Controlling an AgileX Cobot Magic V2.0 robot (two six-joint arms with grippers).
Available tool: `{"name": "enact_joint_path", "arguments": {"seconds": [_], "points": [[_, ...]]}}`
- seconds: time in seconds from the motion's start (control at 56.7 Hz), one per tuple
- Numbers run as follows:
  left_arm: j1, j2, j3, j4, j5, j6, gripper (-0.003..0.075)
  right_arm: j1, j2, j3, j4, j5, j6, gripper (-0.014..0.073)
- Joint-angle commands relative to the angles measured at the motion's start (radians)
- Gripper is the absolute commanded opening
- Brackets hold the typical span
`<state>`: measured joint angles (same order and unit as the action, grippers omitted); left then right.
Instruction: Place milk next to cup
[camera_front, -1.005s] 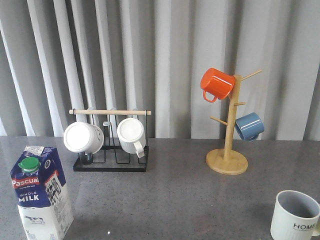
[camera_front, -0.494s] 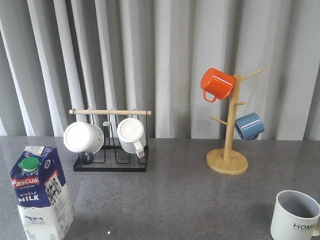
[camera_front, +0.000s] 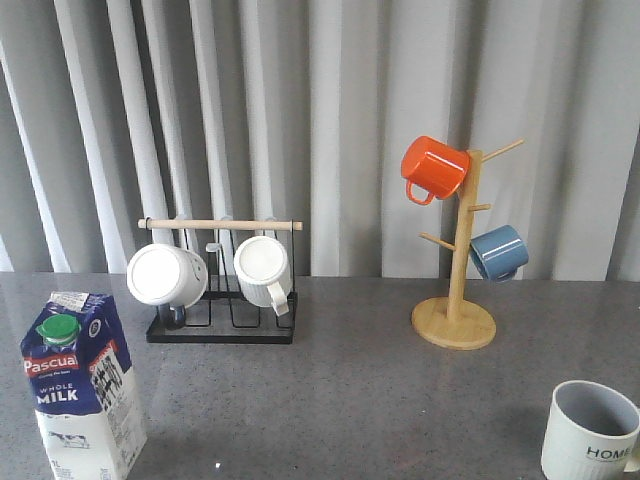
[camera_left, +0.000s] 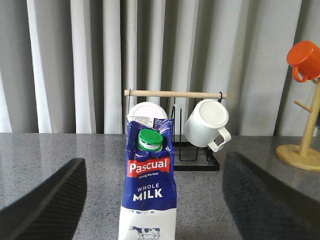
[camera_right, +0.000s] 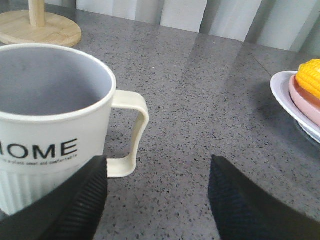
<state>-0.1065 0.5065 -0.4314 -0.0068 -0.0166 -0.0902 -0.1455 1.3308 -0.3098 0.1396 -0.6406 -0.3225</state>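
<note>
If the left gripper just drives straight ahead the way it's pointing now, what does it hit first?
Most likely the milk: it stands upright, centred between the open fingers of the left gripper. Behind it in the same line are the white mug and black rack. Depth to the carton is unclear.

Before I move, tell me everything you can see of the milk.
The milk is a tall gable-top carton, dark blue above and white below, with a green round cap, a red Pascual label and WHOLE MILK text. It stands upright on the grey table at front left, untouched, between the open left gripper's fingers.
</note>
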Motion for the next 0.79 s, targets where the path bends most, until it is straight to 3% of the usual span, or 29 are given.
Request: {"name": "enact_joint_path", "arguments": {"seconds": [0.0, 0.176, 0.388, 0.776], "points": [[-0.008, 0.008, -0.035, -0.007, -0.077, -0.009, 0.0533, -0.032, 0.027, -0.050, -0.015, -0.079, 0.012, 0.0441], [-0.008, 0.008, -0.035, -0.007, -0.077, -0.009, 0.0533, -0.142, 0.053, -0.052, -0.053, -0.099, 0.134, 0.0435], [-0.008, 0.008, -0.035, -0.007, -0.077, -0.009, 0.0533, -0.198, 0.057, -0.052, -0.361, -0.160, 0.267, 0.0401], [-0.008, 0.008, -0.035, -0.007, -0.077, -0.009, 0.0533, -0.197, 0.136, -0.052, -0.422, -0.234, 0.292, 0.0394]]}}
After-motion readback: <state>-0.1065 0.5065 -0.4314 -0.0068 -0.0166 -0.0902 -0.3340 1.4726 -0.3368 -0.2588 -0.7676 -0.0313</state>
